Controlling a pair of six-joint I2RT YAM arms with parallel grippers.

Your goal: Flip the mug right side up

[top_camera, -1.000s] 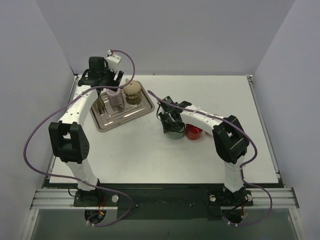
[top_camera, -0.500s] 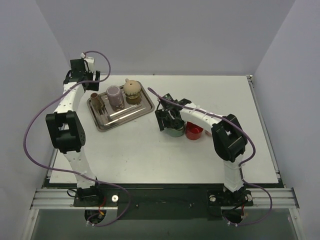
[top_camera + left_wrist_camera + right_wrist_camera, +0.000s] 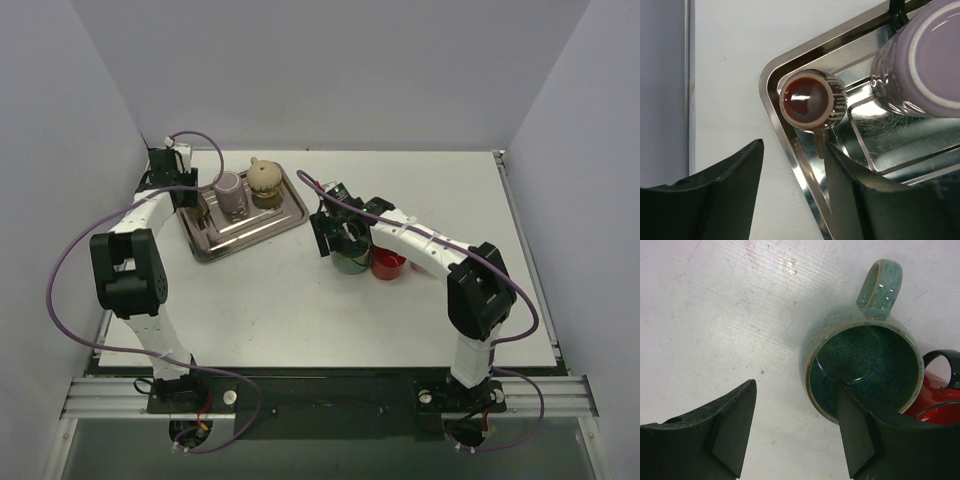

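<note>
One white worktop [image 3: 300,310] carries everything. At its far left lies a metal tray [image 3: 262,228] holding a lavender mug [image 3: 925,55], a tan round pot [image 3: 265,180] and, in its left corner, a small brown cup [image 3: 807,100]. The left gripper [image 3: 794,150] hangs over that corner, jaws wide apart and empty. Near the middle, the right gripper [image 3: 795,385] hovers spread open with nothing held, over the green mug [image 3: 865,370]. The green mug stands mouth up on the worktop. A red mug [image 3: 935,395] sits just beside it, on its right.
</note>
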